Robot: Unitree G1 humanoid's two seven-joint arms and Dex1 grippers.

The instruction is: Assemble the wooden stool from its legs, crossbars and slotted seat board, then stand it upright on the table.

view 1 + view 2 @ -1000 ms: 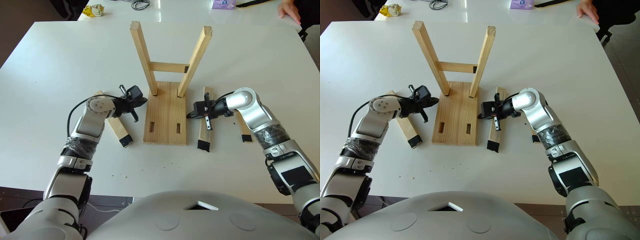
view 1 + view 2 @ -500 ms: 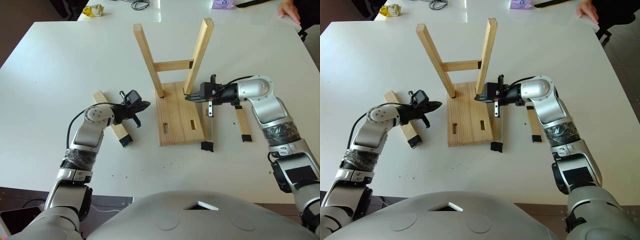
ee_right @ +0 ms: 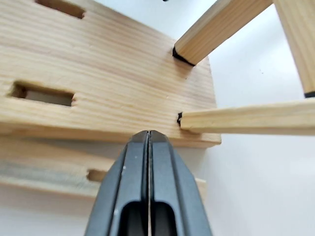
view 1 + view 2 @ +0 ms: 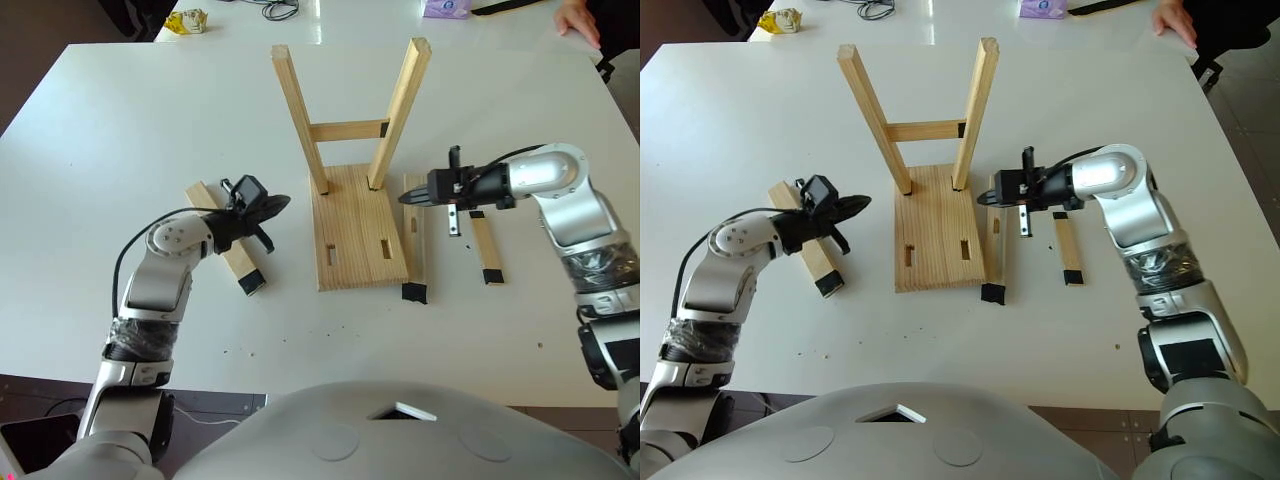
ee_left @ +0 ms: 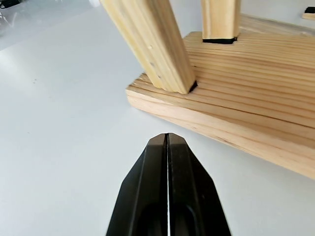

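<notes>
Two loose legs (image 4: 414, 240), seat board (image 4: 355, 215) between

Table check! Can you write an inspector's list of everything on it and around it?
Surface: white table, few crumbs near the front.
Job's things: seat board with fitted legs and crossbar, two near slots empty; loose legs and loose crossbar lying flat.
Clutter: yellow wrapper, purple packet, beyond the far edge.
Grippers: left gripper and right gripper shut, holding nothing.
Cables: dark cable, far side.
Surroundings: dark floor.
</notes>
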